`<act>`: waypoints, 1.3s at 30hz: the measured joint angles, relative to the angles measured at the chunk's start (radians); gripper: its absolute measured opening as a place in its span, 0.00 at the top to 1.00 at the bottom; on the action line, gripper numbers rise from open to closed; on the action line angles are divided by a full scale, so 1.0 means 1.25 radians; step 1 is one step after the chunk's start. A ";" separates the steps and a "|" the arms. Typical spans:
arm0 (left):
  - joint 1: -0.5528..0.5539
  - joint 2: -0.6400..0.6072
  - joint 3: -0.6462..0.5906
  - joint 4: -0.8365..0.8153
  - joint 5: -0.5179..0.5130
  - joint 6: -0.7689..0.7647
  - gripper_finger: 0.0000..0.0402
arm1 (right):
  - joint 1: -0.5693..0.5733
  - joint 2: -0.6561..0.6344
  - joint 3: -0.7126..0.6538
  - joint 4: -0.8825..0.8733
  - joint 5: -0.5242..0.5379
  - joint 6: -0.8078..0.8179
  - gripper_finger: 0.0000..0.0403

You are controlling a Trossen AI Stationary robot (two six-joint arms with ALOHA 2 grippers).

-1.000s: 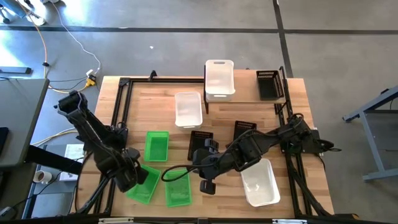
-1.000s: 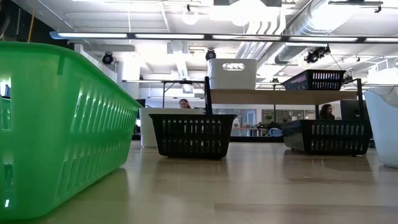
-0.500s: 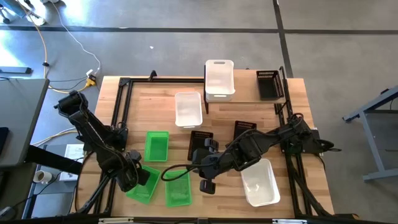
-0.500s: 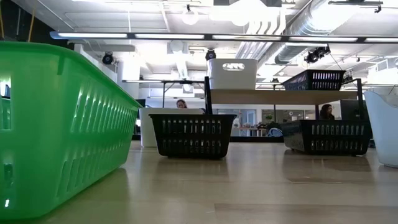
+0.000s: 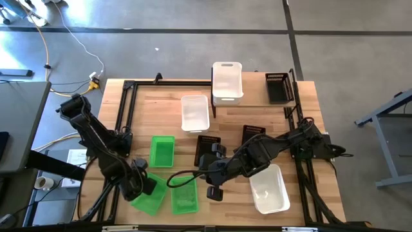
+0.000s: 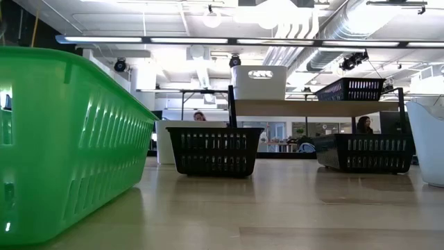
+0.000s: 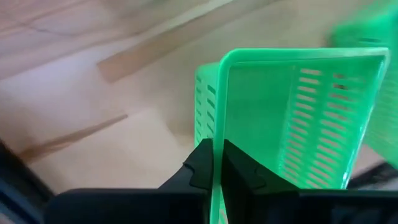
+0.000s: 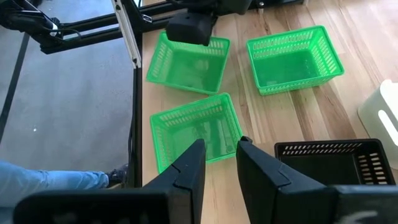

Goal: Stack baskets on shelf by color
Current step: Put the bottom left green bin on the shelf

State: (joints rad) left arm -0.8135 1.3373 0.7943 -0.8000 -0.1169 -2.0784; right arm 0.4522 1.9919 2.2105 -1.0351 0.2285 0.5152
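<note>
Three green baskets lie at the table's near left. My left gripper point(image 7: 217, 165) is shut on the one nearest the left edge point(image 5: 147, 197); it rests on the table, turned askew. My right gripper point(image 8: 219, 149) is open, and its fingers hover by the far-right corner of the middle green basket point(image 8: 196, 134), touching nothing. The third green basket point(image 5: 161, 151) sits farther back. On the shelf point(image 5: 254, 90) at the far right stand a white basket point(image 5: 226, 80) and a black basket point(image 5: 277, 87). My left gripper pinches one side wall of the green basket at its rim point(image 7: 216, 134), with one finger inside the basket and one outside. The fingers slant down at it from the table's left. Whether the basket's bottom is still on the table I cannot tell.
A white basket point(image 5: 194, 113) sits mid-table in front of the shelf. Two black baskets point(image 5: 207, 148) point(image 5: 252, 135) lie under my right arm. Another white basket point(image 5: 269, 188) stands at the near right. Black frame rails point(image 5: 122, 122) run along the table's left and right sides.
My left gripper has shut on the wall of the green basket nearest the left edge and has sunk slightly toward the near edge. The basket has stayed about where it was.
</note>
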 joint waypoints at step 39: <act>0.401 0.000 0.445 -0.268 -0.273 0.453 0.99 | 0.006 0.028 -0.001 0.216 0.025 -0.323 0.81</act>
State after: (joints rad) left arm -0.3119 1.3373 1.3506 -1.1352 -0.4583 -1.5121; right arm 0.4594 2.0270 2.2097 -0.7656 0.2599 0.1115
